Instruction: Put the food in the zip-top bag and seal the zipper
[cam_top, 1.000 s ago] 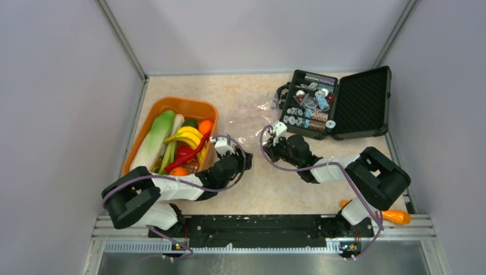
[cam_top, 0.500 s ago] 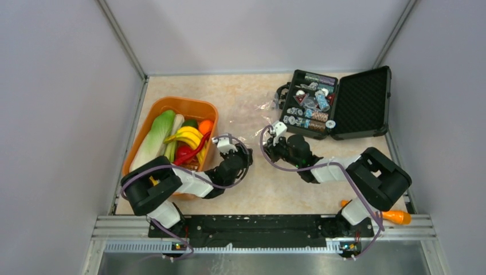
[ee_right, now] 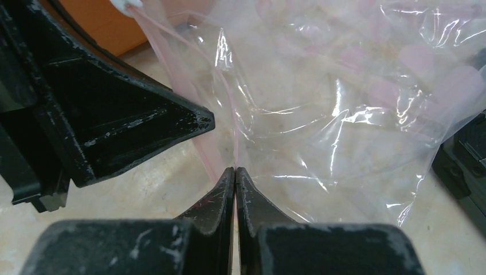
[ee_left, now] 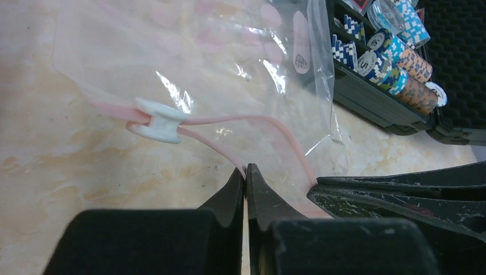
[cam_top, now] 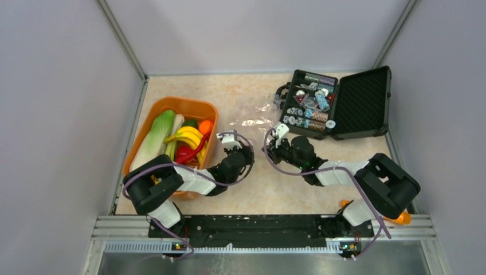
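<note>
**Bag gripped at both lips, food not yet loaded.** The zip-top bag [ee_left: 226, 54] is seen lying flat on the tabletop [cam_top: 269, 192], between the orange tub [cam_top: 182, 101] and the open black case [cam_top: 364, 100], with its mouth turned toward the arms. The fingers of the left gripper [ee_left: 245, 172] are clenched on one strand of the pink zipper [ee_left: 229, 119], not far from the white slider [ee_left: 157, 119]. The fingers of the right gripper [ee_right: 235, 172] are pinched shut on the bag's edge, where a second pink strand runs down to them. The food [cam_top: 184, 137] is heaped in the tub, and none of it can be seen in the bag.

Several risks are judged to lie ahead. The thin film could be pulled out of either pinch if the lips are drawn apart too sharply. The mouth could be left too narrow if the slider is not moved clear. With both grips spent on the bag, no free gripper is left for the food, and the mouth could collapse once one lip is released.
</note>
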Motion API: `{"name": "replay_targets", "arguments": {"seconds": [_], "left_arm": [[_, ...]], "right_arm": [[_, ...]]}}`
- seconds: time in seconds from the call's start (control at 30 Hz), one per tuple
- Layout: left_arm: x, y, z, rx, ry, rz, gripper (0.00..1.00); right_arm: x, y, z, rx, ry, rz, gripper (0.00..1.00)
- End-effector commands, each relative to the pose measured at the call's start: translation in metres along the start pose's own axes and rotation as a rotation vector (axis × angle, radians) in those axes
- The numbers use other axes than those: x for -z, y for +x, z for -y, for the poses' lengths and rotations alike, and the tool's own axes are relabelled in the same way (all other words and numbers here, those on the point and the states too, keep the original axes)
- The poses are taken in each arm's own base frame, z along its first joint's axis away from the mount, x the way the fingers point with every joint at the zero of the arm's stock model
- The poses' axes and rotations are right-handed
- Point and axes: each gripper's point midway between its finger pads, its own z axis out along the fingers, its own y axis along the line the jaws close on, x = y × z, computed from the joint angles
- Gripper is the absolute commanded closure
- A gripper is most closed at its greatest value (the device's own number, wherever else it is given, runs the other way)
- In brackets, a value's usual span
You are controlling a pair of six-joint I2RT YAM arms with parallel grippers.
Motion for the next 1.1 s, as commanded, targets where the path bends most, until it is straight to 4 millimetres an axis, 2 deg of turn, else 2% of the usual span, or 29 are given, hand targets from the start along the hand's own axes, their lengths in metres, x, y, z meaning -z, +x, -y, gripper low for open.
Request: {"name": "replay_targets", "arguments": {"seconds": [0.0, 0.13, 0.23, 0.3, 0.37, 0.43, 0.5, 0.6, 0.63, 0.8, 0.97, 1.07], "left_arm": [[0.0, -0.018, 0.025, -0.034, 0.081, 0.015, 1.0], [0.01, -0.028, 0.039, -0.089, 0.139, -0.008, 1.0], [0.022, -0.038, 0.05, -0.129, 0.187, -0.034, 1.0], [0.032, -0.051, 0.056, -0.151, 0.207, -0.03, 1.0], [0.042, -0.065, 0.062, -0.181, 0.23, -0.027, 1.0], [0.052, -0.078, 0.065, -0.201, 0.242, -0.024, 1.0], [0.063, -0.089, 0.071, -0.234, 0.278, -0.024, 1.0], [0.079, -0.106, 0.087, -0.273, 0.36, -0.019, 1.0], [0.085, -0.111, 0.094, -0.282, 0.394, -0.018, 1.0], [0.109, -0.139, 0.131, -0.317, 0.546, -0.006, 1.0], [0.129, -0.163, 0.174, -0.34, 0.689, -0.024, 1.0], [0.142, -0.168, 0.202, -0.338, 0.802, -0.073, 1.0]], "right_arm": [[0.009, -0.025, -0.006, 0.063, -0.038, 0.068, 0.96], [0.016, -0.032, -0.01, 0.118, -0.064, 0.057, 0.77], [0.02, -0.038, -0.016, 0.101, -0.08, 0.046, 0.67], [0.025, -0.042, -0.019, 0.084, -0.076, 0.031, 0.67], [0.035, -0.056, -0.02, 0.026, -0.052, 0.071, 0.66], [0.052, -0.082, -0.025, -0.024, -0.052, 0.167, 0.65], [0.072, -0.106, -0.028, -0.092, -0.045, 0.266, 0.53], [0.101, -0.138, -0.017, -0.223, 0.04, 0.387, 0.35], [0.109, -0.147, -0.011, -0.257, 0.078, 0.414, 0.32], [0.145, -0.172, 0.009, -0.287, 0.212, 0.472, 0.31], [0.173, -0.175, 0.037, -0.294, 0.403, 0.463, 0.31], [0.189, -0.179, 0.049, -0.28, 0.488, 0.467, 0.28]]}}
